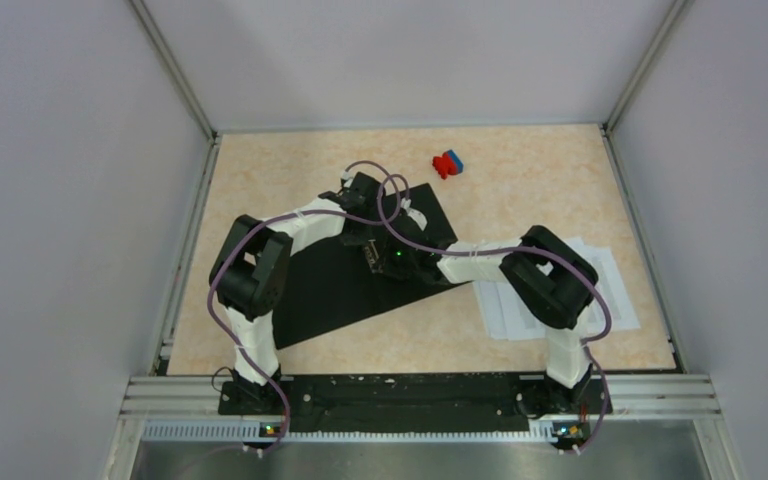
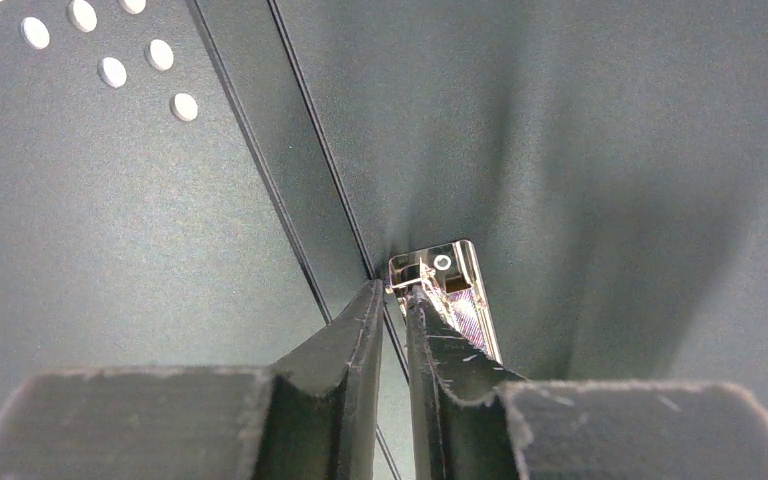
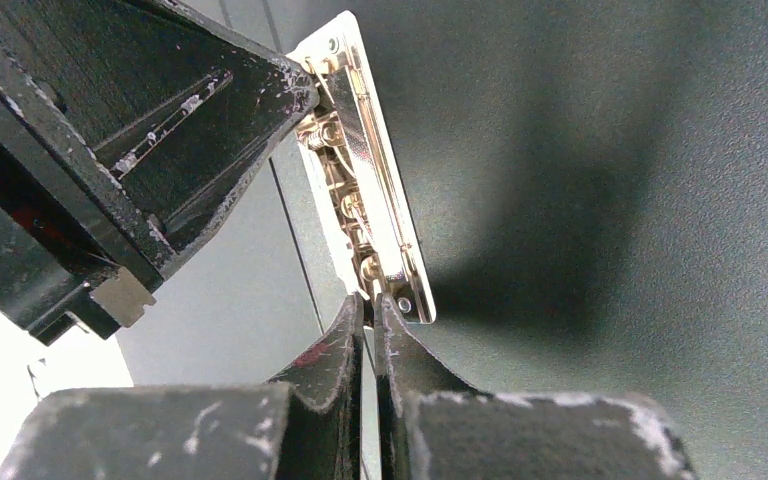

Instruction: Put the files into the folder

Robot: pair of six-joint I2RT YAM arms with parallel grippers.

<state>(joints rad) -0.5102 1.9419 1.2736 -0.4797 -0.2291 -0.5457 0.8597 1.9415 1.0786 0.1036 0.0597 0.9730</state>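
The folder (image 1: 330,290) lies open on the table, black inside up. A shiny metal clip (image 2: 460,290) sits beside its spine. My left gripper (image 2: 396,290) is at one end of the clip, its jaws narrowed onto a thin metal lever there. My right gripper (image 3: 369,302) is shut, tips touching the other end of the clip (image 3: 370,190). The left fingers (image 3: 210,110) show at the clip's far end. From above, both grippers meet over the folder, left (image 1: 368,238) and right (image 1: 385,262). The files (image 1: 610,285), white printed sheets, lie to the right, partly under the right arm.
A small red-and-blue object (image 1: 448,163) sits near the table's back edge. Grey walls close in the table on three sides. Purple cables loop over both arms. Round holes (image 2: 110,70) dot the folder's left flap.
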